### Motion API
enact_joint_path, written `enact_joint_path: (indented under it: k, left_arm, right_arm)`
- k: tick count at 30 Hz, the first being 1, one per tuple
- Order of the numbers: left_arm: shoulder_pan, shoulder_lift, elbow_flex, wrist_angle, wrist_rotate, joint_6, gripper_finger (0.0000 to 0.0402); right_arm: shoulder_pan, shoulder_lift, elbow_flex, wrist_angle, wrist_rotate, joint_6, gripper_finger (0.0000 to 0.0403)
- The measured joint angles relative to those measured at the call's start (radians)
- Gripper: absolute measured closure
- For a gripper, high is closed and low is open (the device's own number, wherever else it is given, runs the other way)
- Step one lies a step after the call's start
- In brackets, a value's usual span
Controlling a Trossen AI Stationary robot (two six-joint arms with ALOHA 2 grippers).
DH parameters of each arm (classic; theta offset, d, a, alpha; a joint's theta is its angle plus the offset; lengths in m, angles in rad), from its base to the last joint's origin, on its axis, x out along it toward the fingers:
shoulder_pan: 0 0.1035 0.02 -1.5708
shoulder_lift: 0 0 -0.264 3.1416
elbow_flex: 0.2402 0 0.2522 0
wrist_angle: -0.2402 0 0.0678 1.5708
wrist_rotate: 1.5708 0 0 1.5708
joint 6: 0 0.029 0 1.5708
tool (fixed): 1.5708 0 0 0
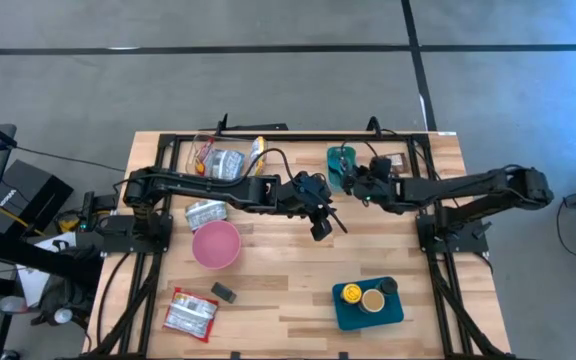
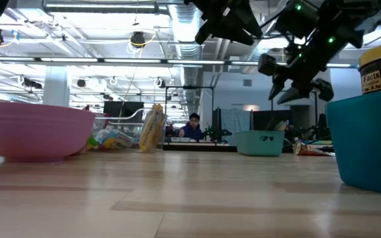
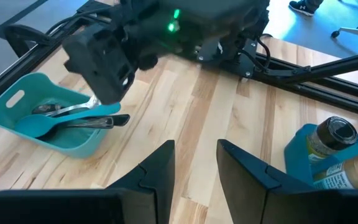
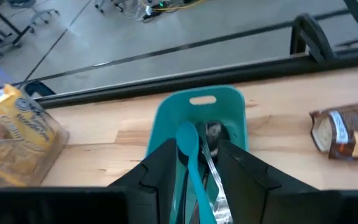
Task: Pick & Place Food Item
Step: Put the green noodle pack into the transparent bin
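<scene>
My right gripper (image 1: pixel 352 181) hangs open over a small teal bin (image 1: pixel 336 156) at the table's far middle. The bin holds a teal spoon (image 4: pixel 189 149) and silver cutlery (image 4: pixel 211 155), which show between my fingers in the right wrist view; in the low view the gripper (image 2: pixel 299 92) is above the bin (image 2: pixel 260 142), clear of it. My left gripper (image 1: pixel 320 224) is open and empty above the table's middle, and its fingers (image 3: pixel 160 165) frame bare wood. Food packets lie about: a foil pack (image 1: pixel 203 212), a red-and-white packet (image 1: pixel 190 312) and a brown packet (image 4: pixel 347 134).
A pink bowl (image 1: pixel 215 243) stands left of centre. A clear container (image 1: pixel 218 158) with a yellow bag (image 4: pixel 17 143) sits at the far left. A teal tray (image 1: pixel 353 312) with jars stands at the near right. A small black object (image 1: pixel 224 292) lies near the front. A person shows in the room behind.
</scene>
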Motion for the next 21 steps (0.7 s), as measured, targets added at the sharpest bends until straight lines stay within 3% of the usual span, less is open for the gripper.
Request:
enact_joint_path:
  k: [10, 21]
  left_arm:
    - [-0.010, 0.000, 0.000, 0.000, 0.000, 0.000, 0.0289]
    - [-0.049, -0.003, 0.000, -0.073, 0.003, -0.009, 0.0289]
  right_arm:
    - [-0.003, -0.146, 0.000, -0.013, -0.010, -0.177, 0.0290]
    - [-0.048, -0.252, 0.000, -0.051, -0.202, -0.287, 0.0290]
